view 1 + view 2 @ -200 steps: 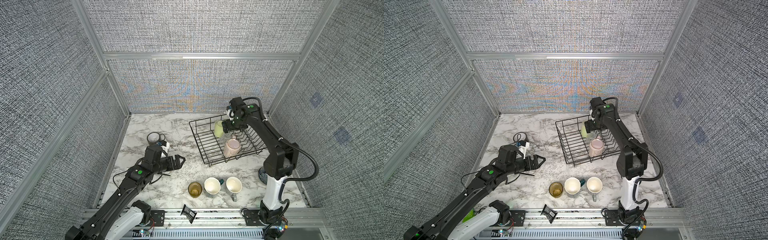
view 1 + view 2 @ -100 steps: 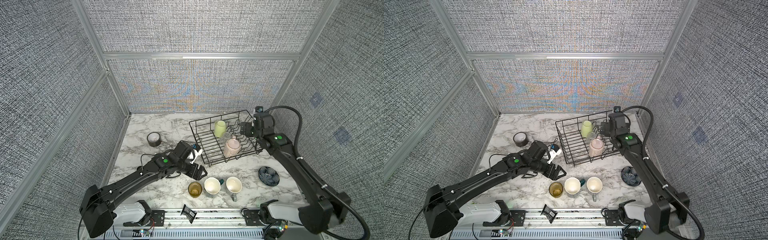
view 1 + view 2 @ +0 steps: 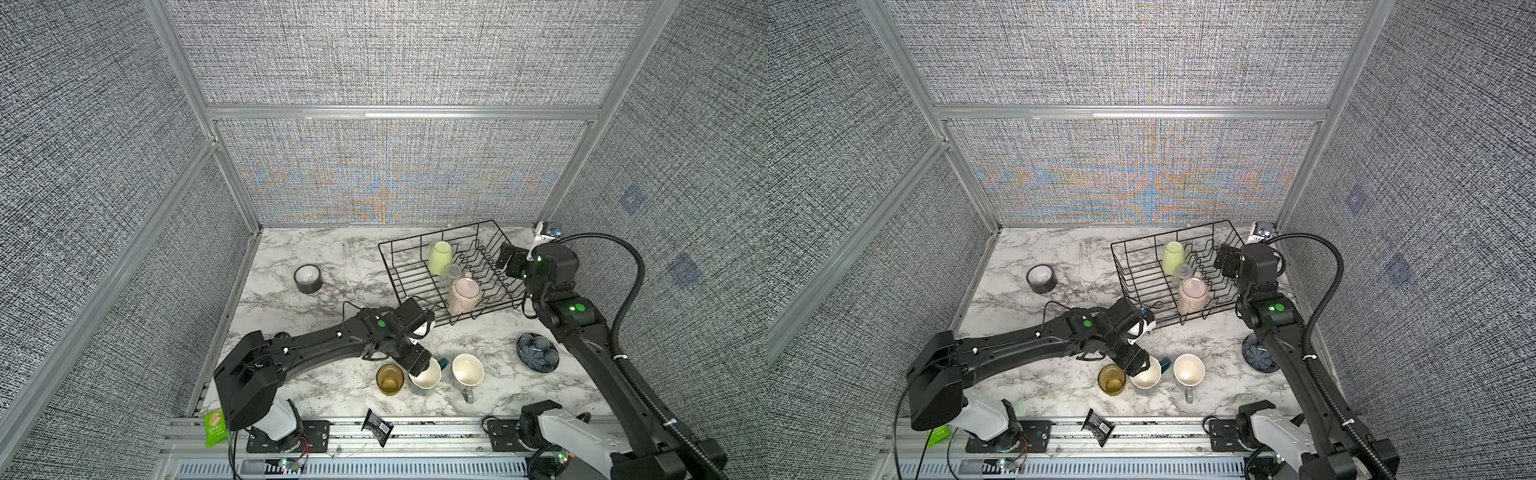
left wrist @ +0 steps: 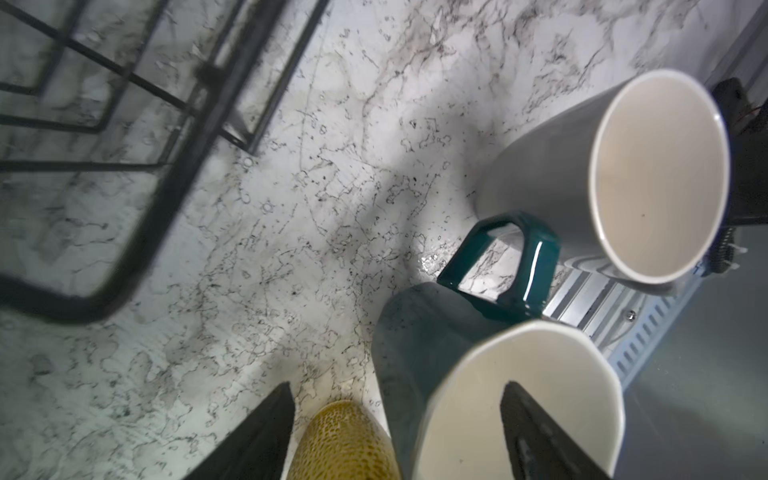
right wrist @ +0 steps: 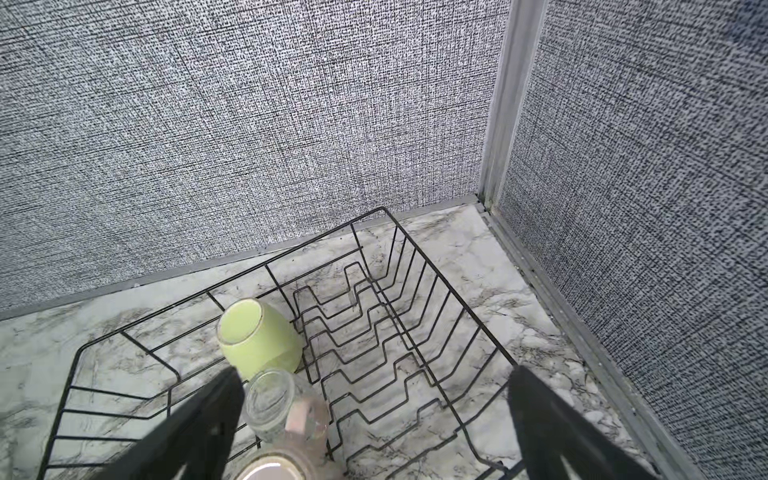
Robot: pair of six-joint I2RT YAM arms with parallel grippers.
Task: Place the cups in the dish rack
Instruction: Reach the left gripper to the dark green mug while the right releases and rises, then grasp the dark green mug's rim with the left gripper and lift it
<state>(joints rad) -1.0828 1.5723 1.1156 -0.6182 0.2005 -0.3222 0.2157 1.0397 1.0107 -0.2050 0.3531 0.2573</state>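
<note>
The marble table (image 3: 332, 249) is seen from above in both top views. At its 1 o'clock the dish rack (image 3: 401, 276) (image 3: 1133, 274), a black wire basket with plate prongs, is set askew.

The left gripper (image 3: 419, 362) (image 4: 397, 384) is positioned at the table's 6 o'clock, over the teal mug (image 3: 428, 376) (image 4: 415, 353). In the left wrist view its jaws are seen spread across the mug's wall. One finger (image 4: 536, 436) is inside the cream mouth and the other is outside; contact with the wall cannot be made out. The right gripper (image 3: 510, 262) (image 5: 374, 370) is held above the rack's 3 o'clock side, its jaws spread wide with nothing between them.

Three cups are found inside the rack. The tall pink mug (image 3: 463, 295) (image 3: 1192, 295) is stood on end toward the rack's 6 o'clock. The light green mug (image 3: 440, 257) (image 5: 257, 340) is placed base up toward 12 o'clock. The small clear glass (image 3: 453, 272) (image 5: 270, 399) is lodged between the two.

Three cups are on the table at 6 o'clock. The grey mug (image 3: 467, 370) (image 4: 540, 166) is set mouth up at 3 o'clock of the teal mug, whose handle is turned toward it. The amber glass tumbler (image 3: 390, 379) (image 4: 345, 440) is just beside the teal mug at its 9 o'clock.

The dark blue patterned bowl (image 3: 537, 351) is seen at the table's 4 o'clock and the black tape roll (image 3: 308, 279) at 10 o'clock.
</note>
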